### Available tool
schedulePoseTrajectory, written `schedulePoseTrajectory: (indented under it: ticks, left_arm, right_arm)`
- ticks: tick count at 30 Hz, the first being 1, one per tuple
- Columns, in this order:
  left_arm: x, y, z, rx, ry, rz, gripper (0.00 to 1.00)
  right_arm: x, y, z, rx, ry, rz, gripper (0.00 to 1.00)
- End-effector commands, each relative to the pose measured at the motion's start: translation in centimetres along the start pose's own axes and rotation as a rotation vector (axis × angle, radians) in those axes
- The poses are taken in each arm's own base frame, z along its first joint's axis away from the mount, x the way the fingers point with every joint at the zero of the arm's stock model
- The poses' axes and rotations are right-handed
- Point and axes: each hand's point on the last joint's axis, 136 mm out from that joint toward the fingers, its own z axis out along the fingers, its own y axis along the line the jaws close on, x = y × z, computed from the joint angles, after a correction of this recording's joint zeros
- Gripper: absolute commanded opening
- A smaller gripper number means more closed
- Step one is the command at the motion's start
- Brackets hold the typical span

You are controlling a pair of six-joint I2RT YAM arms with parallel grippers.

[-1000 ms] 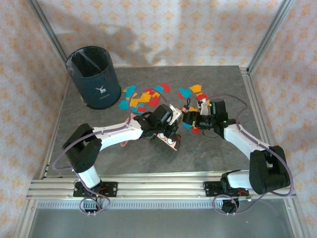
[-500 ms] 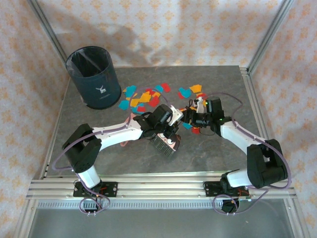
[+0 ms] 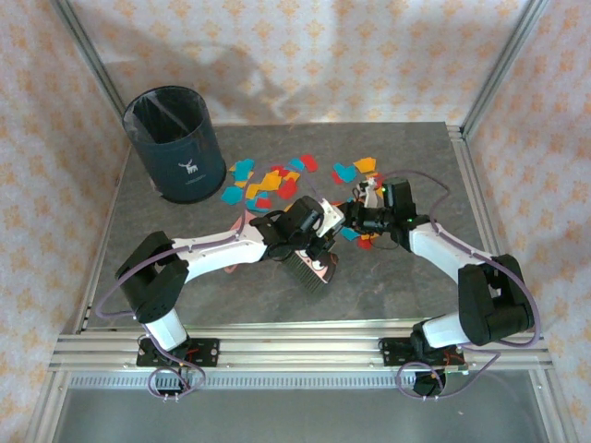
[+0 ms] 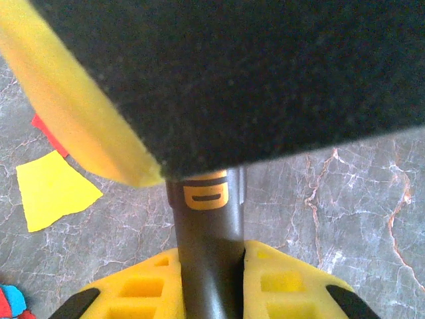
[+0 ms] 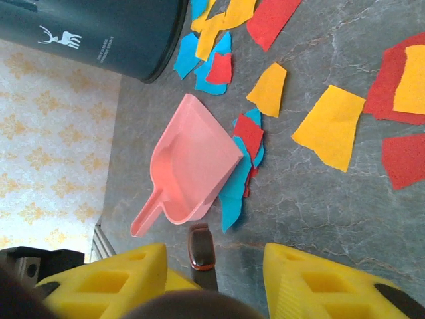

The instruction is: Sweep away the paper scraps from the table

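Tabletop (image 3: 397,277): dark grey stone pattern with silver rails, and both arms reach in to its middle. Dark bin (image 3: 175,146) stands upright at the far left corner, a white deer logo on its side.

Left pincer (image 4: 209,284): closed tight on the dark handle of the brush (image 3: 307,268), with a yellow finger on each side of the handle in the left wrist view. From the top, the brush head sits just near-side of that wrist, dark bristles low over bare tabletop. A large blurred black surface with a yellow edge covers the upper part of the left wrist view; can't tell what it is.

Right pincer (image 5: 216,266): jaws apart, not clamped. A dark, brown-tipped stub sits in the gap, nearer one finger. From the top it is just beside the left wrist, among scraps.

Pink dustpan (image 5: 191,165): flat on the tabletop near the bin, mouth toward the scraps, handle pointing away from them.

Paper scraps (image 3: 272,180): red, yellow-orange and teal, loose on the far half of the tabletop, from just right of the bin across to the right pincer. A few teal and red ones touch the dustpan mouth. One yellow piece lies beside the brush handle in the left wrist view.
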Motion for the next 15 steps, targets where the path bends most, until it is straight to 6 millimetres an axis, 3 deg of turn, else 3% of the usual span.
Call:
schedulePoseTrajectory:
  ticks: [1,10,15]
  left_arm:
    - [-2.4,0.0,-1.4,-0.022,-0.081,0.020,0.20]
    - [-2.4,0.0,-1.7,-0.023,-0.082,0.004,0.24]
    - [-2.6,0.4,-2.8,-0.036,-0.092,-0.022,0.43]
  right_arm:
    - [-0.8,1.4,0.2,-0.047,-0.023,-0.027,0.39]
    - [-1.8,0.9,-0.4,-0.007,-0.112,-0.015,0.09]
    - [-2.7,0.4,-1.3,0.049,-0.178,-0.010,0.00]
